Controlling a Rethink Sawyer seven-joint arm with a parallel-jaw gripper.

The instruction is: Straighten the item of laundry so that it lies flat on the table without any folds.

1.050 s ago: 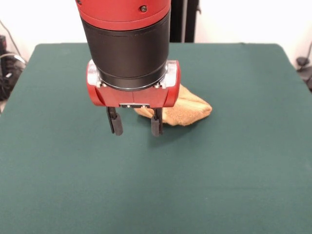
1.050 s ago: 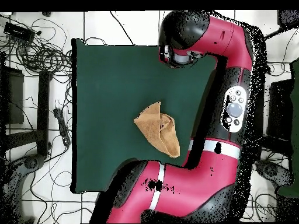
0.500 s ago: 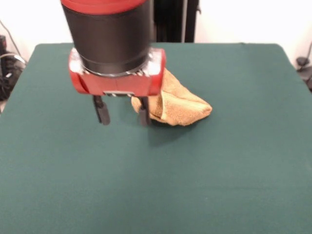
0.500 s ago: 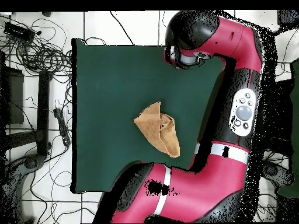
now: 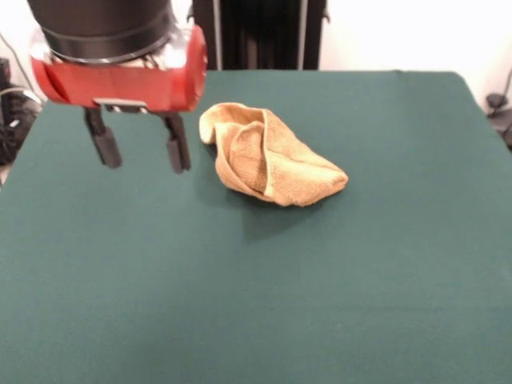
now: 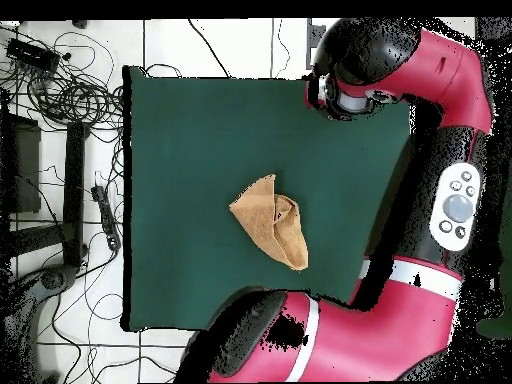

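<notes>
While overhead hides it, front shows hand (image 5: pixel 142 150) open beside towel (image 5: pixel 268 157).

No readable text, label, brand or number shows anywhere, as far as both views allow.

Front view: the arm above the gripper (image 5: pixel 140 152) is cut off by the top edge. The table (image 5: pixel 256 304) is cut off at the near, left and right edges. The towel (image 5: pixel 268 156) is folded over itself; its inner layers and underside are hidden.

Overhead view: the arm covers the gripper and the table's (image 6: pixel 190 140) right edge. The towel's (image 6: pixel 270 220) hem is too small to tell.
</notes>
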